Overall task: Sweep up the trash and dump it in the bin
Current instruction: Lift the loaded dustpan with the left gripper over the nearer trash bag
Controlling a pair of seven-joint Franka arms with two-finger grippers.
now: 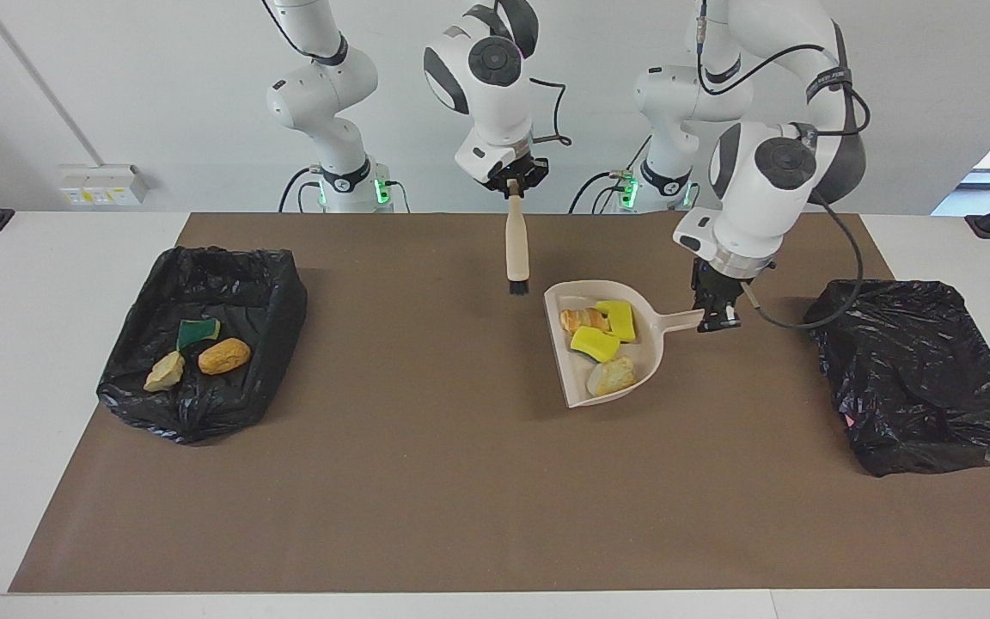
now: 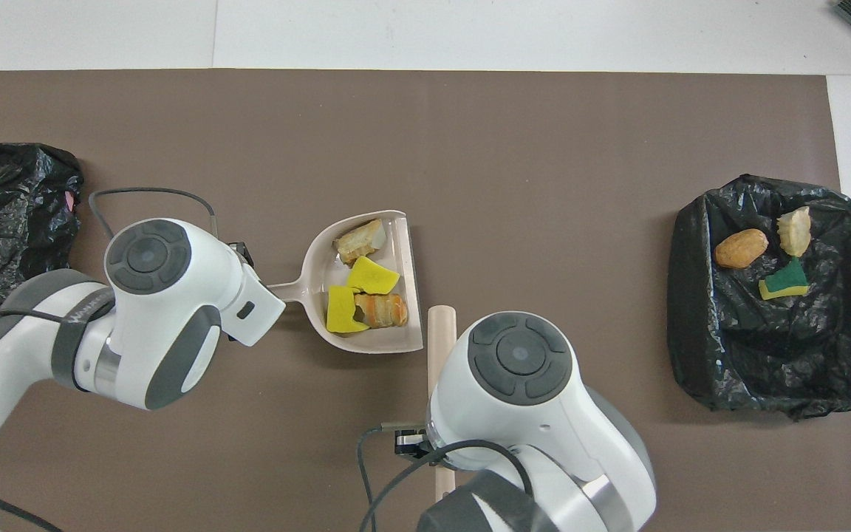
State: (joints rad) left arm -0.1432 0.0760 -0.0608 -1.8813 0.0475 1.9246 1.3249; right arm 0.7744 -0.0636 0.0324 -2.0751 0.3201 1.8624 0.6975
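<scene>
Currently catalogued: four pieces of trash [image 1: 598,344] lie loose in the beige dustpan [image 1: 578,385], two yellow sponge chunks and two tan, crusty bread-like lumps. Three more pieces, one a green-backed sponge, sit in the black-lined bin [image 1: 276,284] at the right arm's end of the worktop [image 1: 426,481]. A second black-lined bin [image 1: 916,378] stands at the left arm's end, showing no scraps.

Left tool [image 1: 716,316]: closed on the dustpan's handle, the pan over mid-worktop between the brush and the second bin.

Right tool [image 1: 515,179]: closed on the handle top of the brush [image 1: 516,249], which hangs bristles down, clear of the mat, moving back toward the robot's side.

Handling, by judgement: the scraps look light; the sponges soft and springy, the crusts stiff and crumbly. Nothing restrains them, so a tilt toward the pan's open lip would spill them. Best held indirectly, by the pan's handle, kept level until over a bin.
</scene>
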